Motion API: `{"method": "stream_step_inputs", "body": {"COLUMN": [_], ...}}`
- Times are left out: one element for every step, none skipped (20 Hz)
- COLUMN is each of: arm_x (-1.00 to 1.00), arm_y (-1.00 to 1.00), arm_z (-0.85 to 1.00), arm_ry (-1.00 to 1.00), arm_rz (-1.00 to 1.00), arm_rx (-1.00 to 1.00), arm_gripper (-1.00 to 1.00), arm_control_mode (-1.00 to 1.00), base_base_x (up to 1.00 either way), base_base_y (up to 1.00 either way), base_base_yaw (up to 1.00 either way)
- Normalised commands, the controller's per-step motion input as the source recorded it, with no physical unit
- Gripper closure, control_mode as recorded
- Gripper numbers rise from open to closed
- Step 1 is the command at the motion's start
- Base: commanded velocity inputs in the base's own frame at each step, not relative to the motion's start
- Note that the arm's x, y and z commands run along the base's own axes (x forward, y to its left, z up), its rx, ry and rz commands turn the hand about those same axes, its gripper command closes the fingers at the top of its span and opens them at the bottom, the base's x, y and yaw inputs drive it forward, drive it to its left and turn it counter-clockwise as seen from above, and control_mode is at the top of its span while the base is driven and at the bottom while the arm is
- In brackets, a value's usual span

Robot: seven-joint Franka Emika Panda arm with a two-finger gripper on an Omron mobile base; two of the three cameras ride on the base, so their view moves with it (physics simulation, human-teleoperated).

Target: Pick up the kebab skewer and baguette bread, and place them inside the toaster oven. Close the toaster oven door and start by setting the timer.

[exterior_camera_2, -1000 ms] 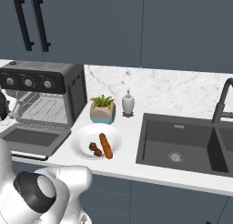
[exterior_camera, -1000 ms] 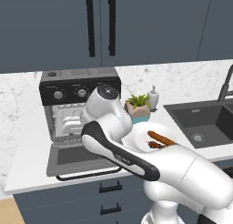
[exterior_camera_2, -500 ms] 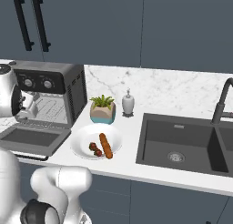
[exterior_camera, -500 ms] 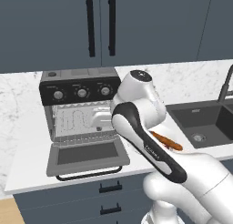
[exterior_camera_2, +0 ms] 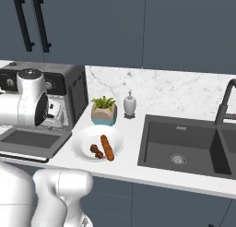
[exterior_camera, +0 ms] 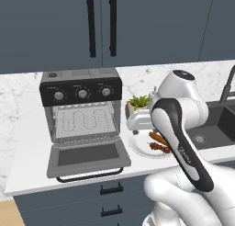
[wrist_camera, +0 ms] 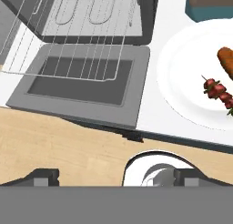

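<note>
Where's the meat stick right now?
The kebab skewer lies on the white plate, just left of the baguette bread, on the counter right of the toaster oven door.

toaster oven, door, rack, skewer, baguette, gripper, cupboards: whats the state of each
toaster oven: nothing on its rack
toaster oven door: dropped open, flat
wire rack: slid partway out over the door
kebab skewer: lying on the white plate
baguette bread: on the same plate
gripper: open, holding nothing
upper cupboards: shut

Both base views face the counter (exterior_camera: 27, 165); hand view looks down close.
</note>
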Motion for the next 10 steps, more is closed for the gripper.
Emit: {"method": "stream_step_inputs", "body": {"arm_x": [-0.01, 0.00, 0.00, 0.00, 0.00, 0.00, 0.00, 0.00, 0.00, 0.00], "arm_y": [-1.00, -1.00, -1.00, -1.00, -1.00, -1.00, -1.00, -1.00, -1.00, -1.00], "arm_z": [0.00, 0.00, 0.00, 0.00, -0.05, -0.14, -0.19, -0.22, -0.31, -0.44], "arm_ry": [0.09, 0.09, 0.07, 0.07, 0.07, 0.05, 0.07, 0.05, 0.09, 0.05], "arm_rz": [0.00, 0.00, 0.00, 0.00, 0.00, 0.00, 0.00, 0.00, 0.00, 0.00], "arm_rx": [-0.05, -0.06, -0.08, -0.08, -0.09, -0.11, -0.11, -0.11, -0.10, -0.13], "arm_gripper": [-1.00, -1.00, -1.00, -1.00, -1.00, -1.00, -1.00, -1.00, -1.00, -1.00], "arm_control_mode": [-1.00, -1.00, -1.00, -1.00, -1.00, -1.00, -1.00, -1.00, -1.00, -1.00], "base_base_x": [0.00, 0.00, 0.00, 0.00, 0.00, 0.00, 0.00, 0.00, 0.00, 0.00], "base_base_y": [0.00, 0.00, 0.00, 0.00, 0.00, 0.00, 0.00, 0.00, 0.00, 0.00], "base_base_yaw": [0.00, 0.00, 0.00, 0.00, 0.00, 0.00, 0.00, 0.00, 0.00, 0.00]}}
